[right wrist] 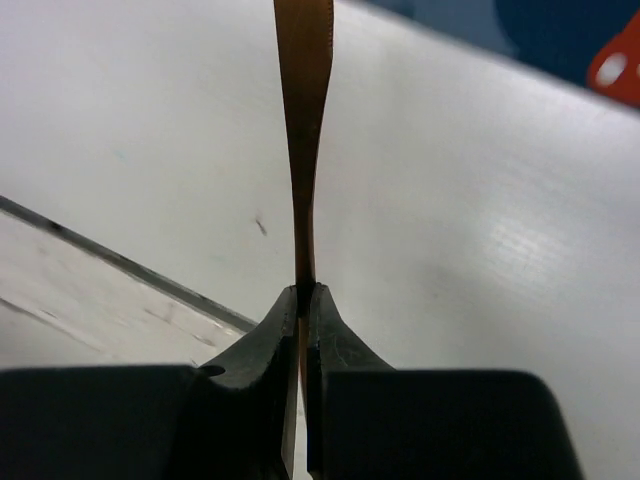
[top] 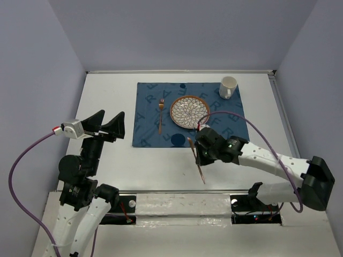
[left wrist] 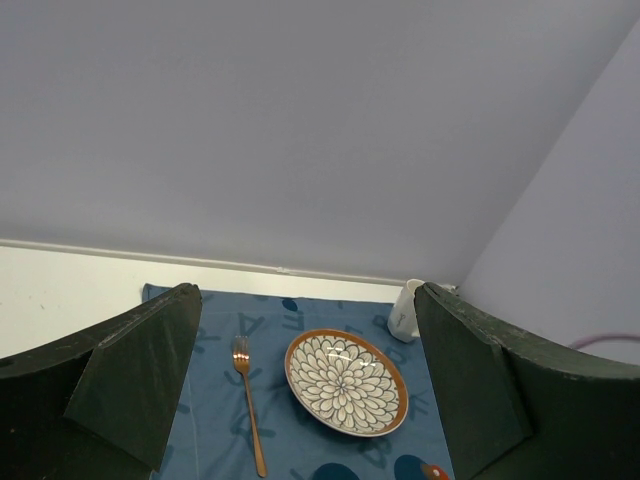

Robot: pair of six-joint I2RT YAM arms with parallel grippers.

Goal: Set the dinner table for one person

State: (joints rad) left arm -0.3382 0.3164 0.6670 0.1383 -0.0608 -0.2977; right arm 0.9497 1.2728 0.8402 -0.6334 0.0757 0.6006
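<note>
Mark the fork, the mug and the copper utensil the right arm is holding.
fork (top: 160,119): top view, middle of its handle.
mug (top: 229,84): top view, its open mouth.
copper utensil (right wrist: 303,150): right wrist view, flat shaft above where it is pinched.

Matt white dinner table (top: 110,93); blue cloth placemat (top: 147,104); copper-toned metal utensil (right wrist: 303,150) (glossy, smooth)

placemat (top: 147,107) on desk (top: 107,96), toward far side | plate (top: 189,111) on placemat, in the middle | fork (top: 160,115) on placemat, just left of plate | mug (top: 229,87) at placemat's far right corner, behind plate | utensil (top: 201,174) in jaws of right gripper (right wrist: 302,300), before placemat's near edge
</note>
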